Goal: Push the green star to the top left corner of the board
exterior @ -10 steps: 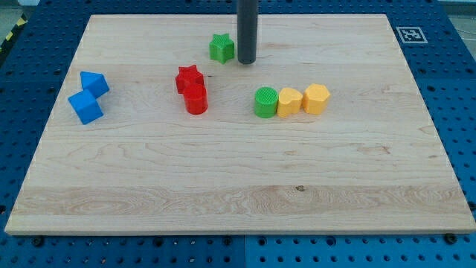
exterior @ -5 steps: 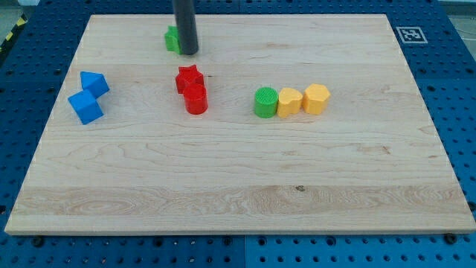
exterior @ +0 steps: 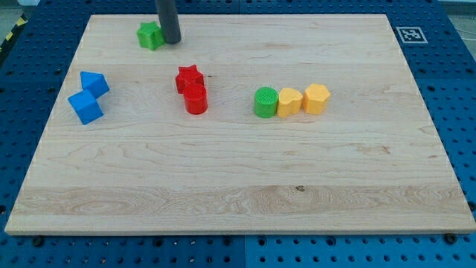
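Note:
The green star [exterior: 149, 35] lies near the board's top edge, left of centre and short of the top left corner. My tip [exterior: 171, 42] stands right against the star's right side, touching it. The rod rises out of the view's top.
A red star [exterior: 189, 77] and a red cylinder [exterior: 195, 99] sit together mid-board. Two blue blocks [exterior: 94, 83] [exterior: 85, 107] lie at the left. A green cylinder [exterior: 265, 102] and two yellow blocks [exterior: 289, 101] [exterior: 316, 98] form a row right of centre. The wooden board [exterior: 238, 186] has a marker tag [exterior: 410, 34] at its top right.
My tip has moved left and slightly up along the board's top, pushing the green star ahead of it toward the top left. The other blocks have not moved.

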{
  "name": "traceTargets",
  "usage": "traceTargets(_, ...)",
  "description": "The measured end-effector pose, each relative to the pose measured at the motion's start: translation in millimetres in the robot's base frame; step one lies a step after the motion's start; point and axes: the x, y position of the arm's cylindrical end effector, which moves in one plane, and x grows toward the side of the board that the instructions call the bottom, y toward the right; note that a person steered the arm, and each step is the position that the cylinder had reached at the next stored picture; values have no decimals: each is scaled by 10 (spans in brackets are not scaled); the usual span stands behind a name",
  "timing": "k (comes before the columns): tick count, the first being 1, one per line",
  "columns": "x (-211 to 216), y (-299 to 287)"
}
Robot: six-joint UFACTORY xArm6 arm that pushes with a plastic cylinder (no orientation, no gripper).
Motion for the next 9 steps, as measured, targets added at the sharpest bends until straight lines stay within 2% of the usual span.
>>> traceTargets(2,285,-43)
traceTargets(4,-75,-412)
traceTargets(6,-134,-463)
traceTargets(8,-169,-940)
traceTargets(9,-172,-953)
